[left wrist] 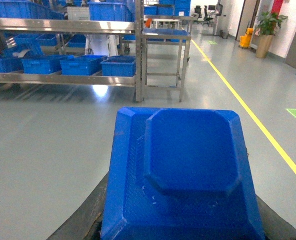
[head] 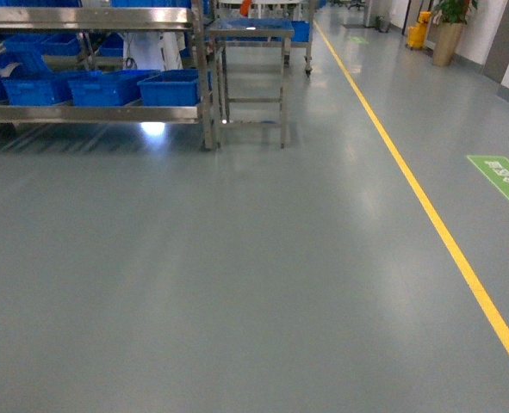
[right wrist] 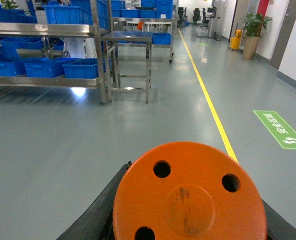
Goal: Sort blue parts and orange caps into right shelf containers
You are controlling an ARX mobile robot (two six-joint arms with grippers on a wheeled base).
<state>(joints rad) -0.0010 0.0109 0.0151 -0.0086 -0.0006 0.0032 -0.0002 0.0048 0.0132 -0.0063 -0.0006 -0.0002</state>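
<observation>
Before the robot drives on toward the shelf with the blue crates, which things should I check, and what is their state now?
1. Blue part in front of left wrist camera: ok.
2. Orange cap in front of right wrist camera: ok.
3. Grip firmness on either: cannot tell, fingers hidden.
4. Floor toward the shelf: ok, bare.
5. Blue crates reachable from here: not ok, far away.
6. Yellow line stays to the right: ok.

There is a green floor sign (head: 502, 181) with white characters, lying on the grey floor (head: 237, 284) right of the yellow line (head: 426, 206); its characters are too small to read. No other text or labels are legible.
</observation>
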